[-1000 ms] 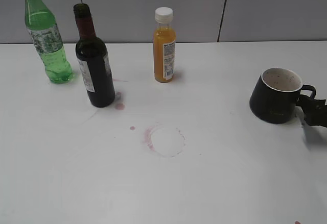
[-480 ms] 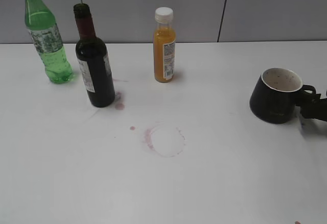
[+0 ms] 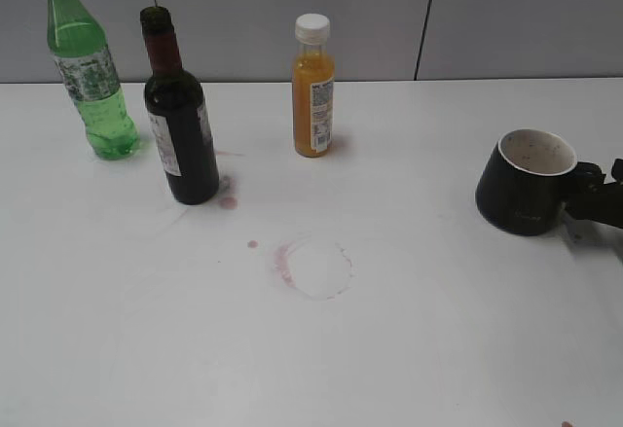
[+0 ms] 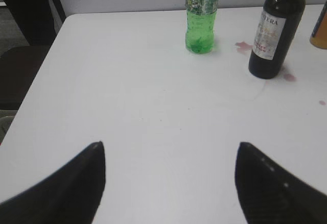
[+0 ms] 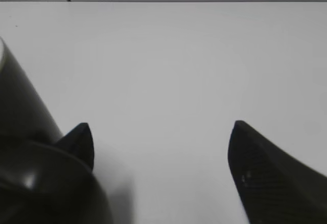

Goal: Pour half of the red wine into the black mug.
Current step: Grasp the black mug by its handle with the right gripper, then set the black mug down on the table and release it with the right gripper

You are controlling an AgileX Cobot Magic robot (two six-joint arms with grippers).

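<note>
The red wine bottle (image 3: 181, 125), dark glass with a maroon neck and white label, stands upright at the left back of the table; it also shows in the left wrist view (image 4: 272, 30). The black mug (image 3: 524, 186), white inside, stands at the right. My right gripper (image 3: 596, 199) is at the mug's handle. In the right wrist view it is open (image 5: 161, 132), with the mug (image 5: 20, 117) against its left finger and the handle between the jaws. My left gripper (image 4: 169, 147) is open and empty over bare table, well short of the bottles.
A light-green plastic bottle (image 3: 90, 67) stands at the back left and an orange juice bottle (image 3: 313, 87) at the back middle. A ring-shaped wine stain (image 3: 313, 266) and small red spots mark the white table (image 3: 409, 349).
My right gripper has shifted slightly to the left at the mug's handle. The mug and the bottles have not moved.
</note>
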